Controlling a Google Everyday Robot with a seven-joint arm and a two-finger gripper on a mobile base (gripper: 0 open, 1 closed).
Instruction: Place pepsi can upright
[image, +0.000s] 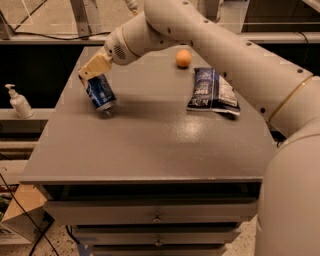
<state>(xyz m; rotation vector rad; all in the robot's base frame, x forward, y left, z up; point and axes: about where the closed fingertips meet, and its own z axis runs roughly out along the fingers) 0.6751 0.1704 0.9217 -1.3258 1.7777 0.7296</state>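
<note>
At the far left of the grey surface (150, 140), in the camera view, the hand (93, 74) is clamped on the upper end of the pepsi can (100, 92). The can hangs tilted, its lower silver end at or just above the top. As I judge it, letting go before the can stands straight would topple it, and it could roll off the nearby left edge. The snack bag (212, 90) lies well apart.
</note>
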